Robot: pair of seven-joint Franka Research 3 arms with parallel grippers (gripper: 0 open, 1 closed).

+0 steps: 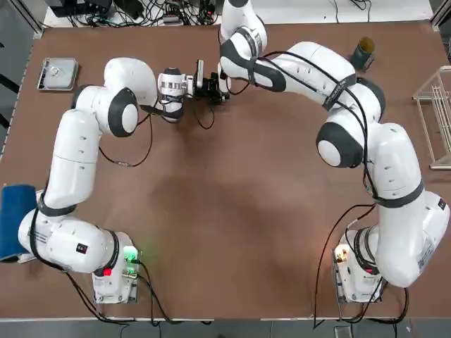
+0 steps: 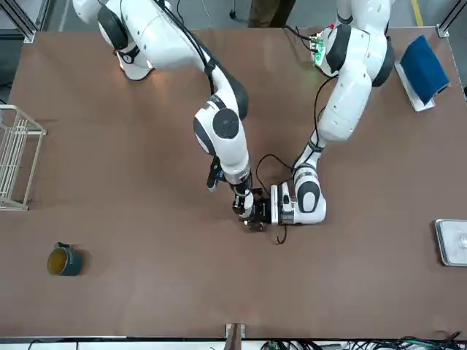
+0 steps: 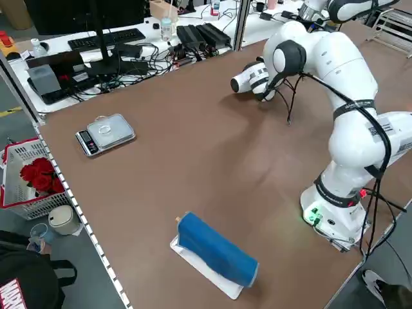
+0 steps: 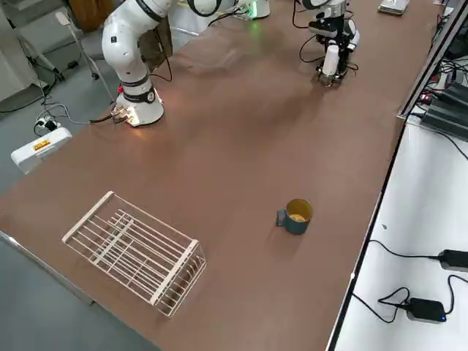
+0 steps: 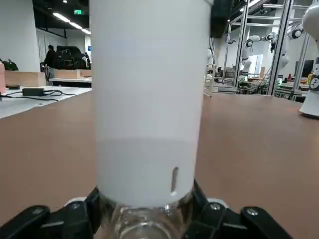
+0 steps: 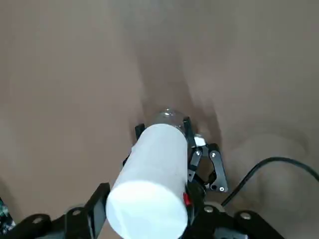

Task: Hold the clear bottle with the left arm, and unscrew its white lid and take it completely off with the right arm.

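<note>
The clear bottle (image 5: 144, 225) stands upright at the table's far middle, my left gripper (image 5: 145, 209) shut on its glass body from the side. The white lid (image 5: 149, 99) sits over the bottle's top and fills the left wrist view. My right gripper (image 6: 147, 201) comes down from above and is shut on the white lid (image 6: 154, 172); a bit of glass (image 6: 168, 115) shows past the lid's far end. From overhead, the left gripper (image 1: 213, 89) and right gripper (image 1: 224, 82) meet and hide the bottle. I cannot tell whether the lid is loose.
A dark teal mug (image 1: 364, 51) with a yellowish top stands at the far right. A white wire rack (image 1: 437, 116) sits at the right edge. A small scale (image 1: 58, 74) lies far left, and a blue roll (image 1: 15, 222) at the left edge.
</note>
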